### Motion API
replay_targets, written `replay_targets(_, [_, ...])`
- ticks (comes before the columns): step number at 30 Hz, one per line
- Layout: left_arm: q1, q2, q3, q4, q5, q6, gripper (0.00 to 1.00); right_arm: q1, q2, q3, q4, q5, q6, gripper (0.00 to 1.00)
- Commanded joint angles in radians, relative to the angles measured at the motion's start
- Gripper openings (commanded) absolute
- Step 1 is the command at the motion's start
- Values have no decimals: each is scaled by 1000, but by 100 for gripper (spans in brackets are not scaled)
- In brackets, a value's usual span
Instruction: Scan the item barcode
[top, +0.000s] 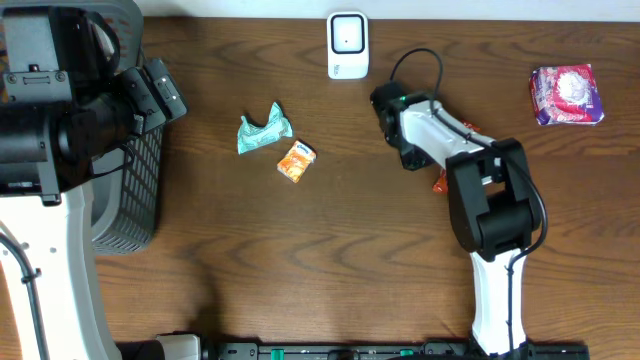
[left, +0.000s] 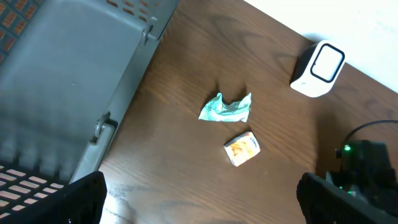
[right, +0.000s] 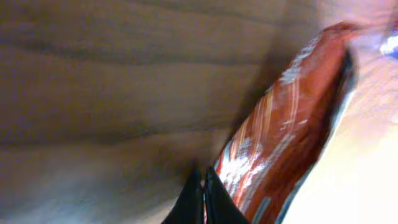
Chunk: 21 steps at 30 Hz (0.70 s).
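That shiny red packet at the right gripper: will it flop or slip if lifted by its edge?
The red packet looks like thin glossy foil, so it would probably sag and might slip from the right gripper. It looks flat and slim, so it is likely light and unlikely to roll.

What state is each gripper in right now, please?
Left gripper: open, holding nothing.
Right gripper: shut, right beside the red packet; whether it pinches the packet cannot be told.
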<state>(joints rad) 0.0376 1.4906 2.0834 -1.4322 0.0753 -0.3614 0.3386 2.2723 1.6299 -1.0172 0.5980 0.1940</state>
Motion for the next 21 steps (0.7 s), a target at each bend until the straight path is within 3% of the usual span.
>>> replay_targets(1, [3,4,-5,0,-9,13,98,-33,14,119,-83,-112,7,1])
replay_targets(2, [3,4,-5,0,-9,13,98,-38,14,144,-110,-96,10,1])
replay_targets(5, [3,3,-5,0,-9,13,98,-47,14,232,-203,-26,50,17])
replay_targets(6, [3,4,-5,0,-9,13,98,-47,14,283,-245,-13,56,27])
replay_targets(8, [3,4,-5,0,-9,13,98,-47,14,333,-281,-13,56,61])
replay_targets(9, [3,4,-5,0,-8,13,98,-47,14,351,-295,-13,57,68])
replay_targets(12, [3,3,-5,0,-8,13,98,-51,14,372,-319,-14,73,76])
replay_targets(21, [3,4,-5,0,-9,13,98,-77,19,206,-241,-69,132,75])
